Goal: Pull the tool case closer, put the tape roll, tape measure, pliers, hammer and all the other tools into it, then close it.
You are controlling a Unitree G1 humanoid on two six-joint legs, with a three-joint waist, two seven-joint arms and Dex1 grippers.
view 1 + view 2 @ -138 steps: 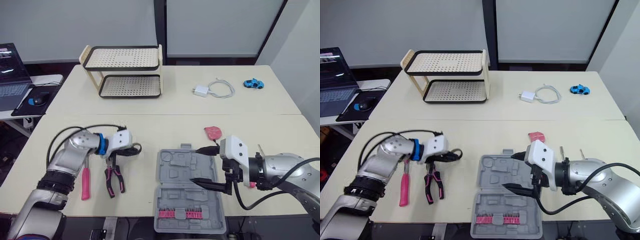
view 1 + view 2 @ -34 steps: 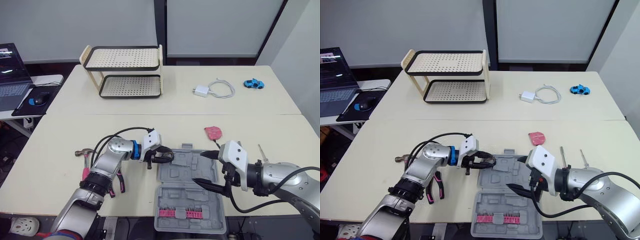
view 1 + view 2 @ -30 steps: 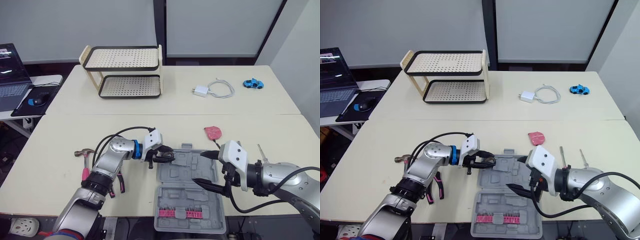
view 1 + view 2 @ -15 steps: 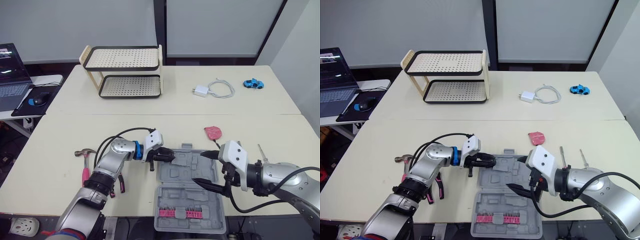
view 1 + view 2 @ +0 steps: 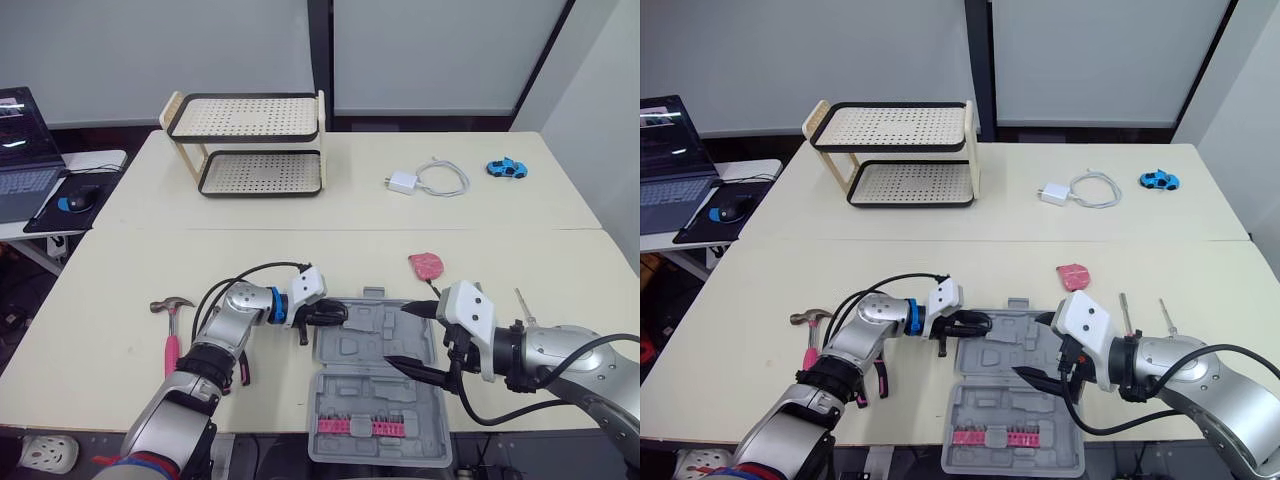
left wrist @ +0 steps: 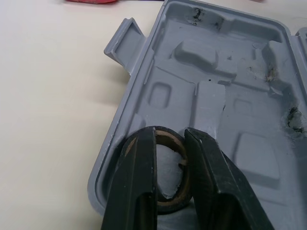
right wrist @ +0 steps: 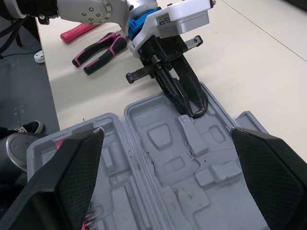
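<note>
As we look from the left, we see the hammer (image 5: pixel 171 332) and the pliers (image 7: pixel 98 53) lying on the table (image 5: pixel 120 260) by our left arm. Our left gripper (image 5: pixel 335 315) squeezes the tape roll (image 6: pixel 169 205) just inside the left edge of the open tool case (image 5: pixel 360 395). Our right gripper (image 5: pixel 398 335) hangs spread wide over the case's right side, holding nothing. The pink tape measure (image 5: pixel 426 265) lies on the table just past it.

Pliers (image 7: pixel 111 45), hammer (image 5: pixel 171 345) left of tool case (image 5: pixel 345 400)

Head pair overhead; wrists apparently close over case (image 7: pixel 158 139)
</note>
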